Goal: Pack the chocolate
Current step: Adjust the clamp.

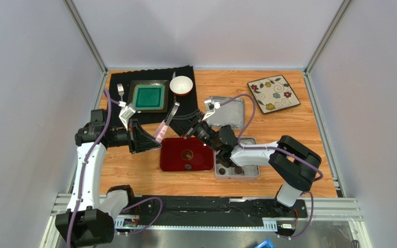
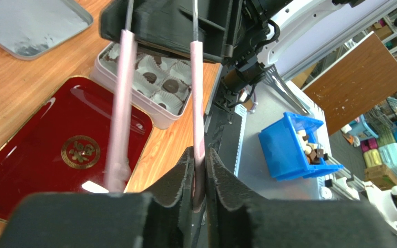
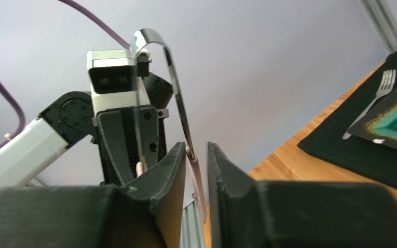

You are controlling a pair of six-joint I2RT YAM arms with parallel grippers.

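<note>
While left hand (image 2: 199, 153) clamps pink tongs (image 2: 121, 103), right hand (image 3: 196, 147) apparently loose around them, tray (image 2: 24, 175) emblem illegible

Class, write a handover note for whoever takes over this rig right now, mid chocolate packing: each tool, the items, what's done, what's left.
Left tool: shut on one pink leg of the tongs.
Right tool: jaws slightly apart around a tongs leg, no firm grip seen.
Chocolate: a few pieces sit in paper cups inside the tin; other cups look empty.
Done: those few packed.
Left: fill the empty cups; loose pieces in the blue bin off to the side.
</note>
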